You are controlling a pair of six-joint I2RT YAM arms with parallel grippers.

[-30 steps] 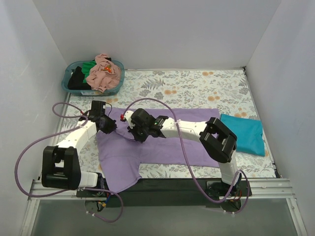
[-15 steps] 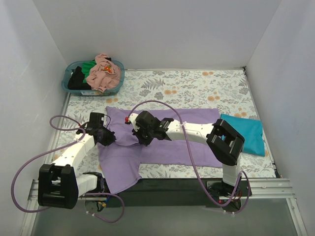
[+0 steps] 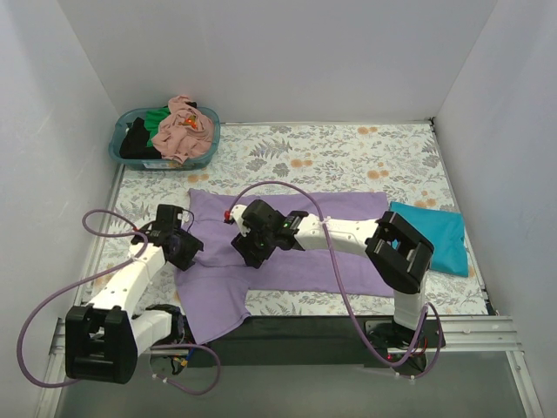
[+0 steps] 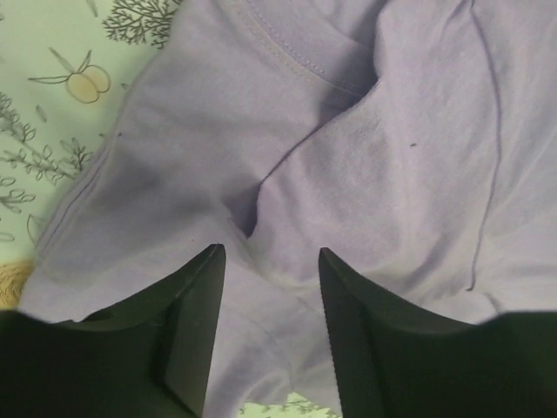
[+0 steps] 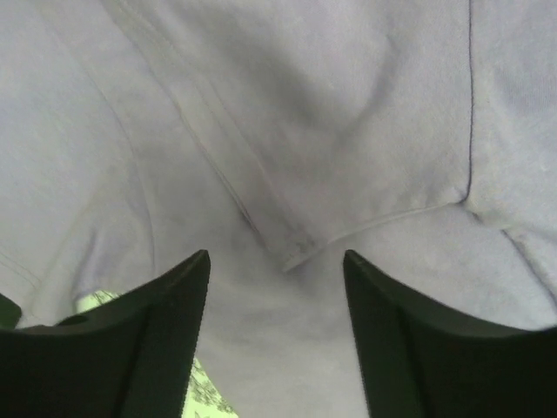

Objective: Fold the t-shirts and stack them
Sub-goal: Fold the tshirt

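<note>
A large lavender t-shirt [image 3: 339, 228] lies spread across the middle of the table, its left part folded over and a flap hanging toward the near edge. My left gripper [image 3: 180, 249] hovers open over the shirt's left edge; in the left wrist view its jaws [image 4: 270, 254] stand apart above wrinkled lavender cloth [image 4: 392, 157]. My right gripper [image 3: 247, 247] is open over the shirt's left-middle; a hemmed corner of the cloth [image 5: 300, 252] lies just beyond its jaws [image 5: 277, 257]. A folded teal t-shirt [image 3: 432, 239] rests at the right.
A teal basket [image 3: 118, 146] at the back left holds a salmon-pink shirt [image 3: 183, 131], a green one [image 3: 157, 117] and a black one [image 3: 135, 139]. The floral table cover [image 3: 348, 157] shows behind the lavender shirt. White walls close in the sides.
Both grippers carried a fold of the lavender shirt toward the near edge, then opened and let the cloth go. The shirt's far left corner now lies uncovered.
</note>
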